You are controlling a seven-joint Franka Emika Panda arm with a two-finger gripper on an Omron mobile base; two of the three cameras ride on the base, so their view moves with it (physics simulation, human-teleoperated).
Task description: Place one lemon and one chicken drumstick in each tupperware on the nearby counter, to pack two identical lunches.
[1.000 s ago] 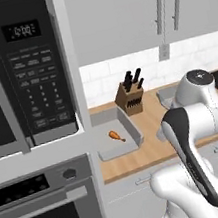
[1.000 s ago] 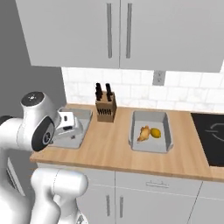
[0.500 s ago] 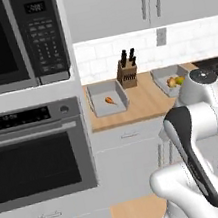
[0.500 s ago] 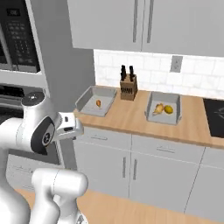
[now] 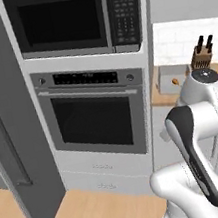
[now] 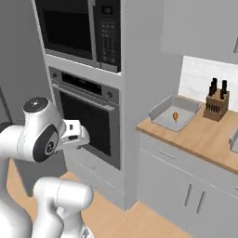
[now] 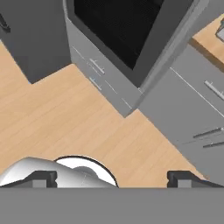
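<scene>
One grey tupperware (image 6: 173,113) sits at the left end of the wooden counter (image 6: 204,139), with an orange chicken drumstick (image 6: 175,116) lying in it. The same tupperware (image 5: 169,81) and drumstick (image 5: 176,82) appear small behind my arm in the left base view. A grey corner of a second tupperware (image 6: 233,141) pokes in at the right edge. The lemon is out of view. My gripper (image 7: 113,177) hangs over the wooden floor, well left of the counter, open, with nothing between its fingertips (image 7: 42,177).
A tall column with a microwave (image 5: 77,17) and a wall oven (image 5: 97,115) stands in front of me. A dark fridge (image 5: 3,114) is to its left. A knife block (image 6: 217,100) stands on the counter beyond the tupperware, and pale grey cabinet fronts (image 6: 186,190) run below.
The base has backed away and swung left, so the whole scene shifted. The counter and tupperware now lie far to the right, with the oven column ahead. The gripper stayed open.
</scene>
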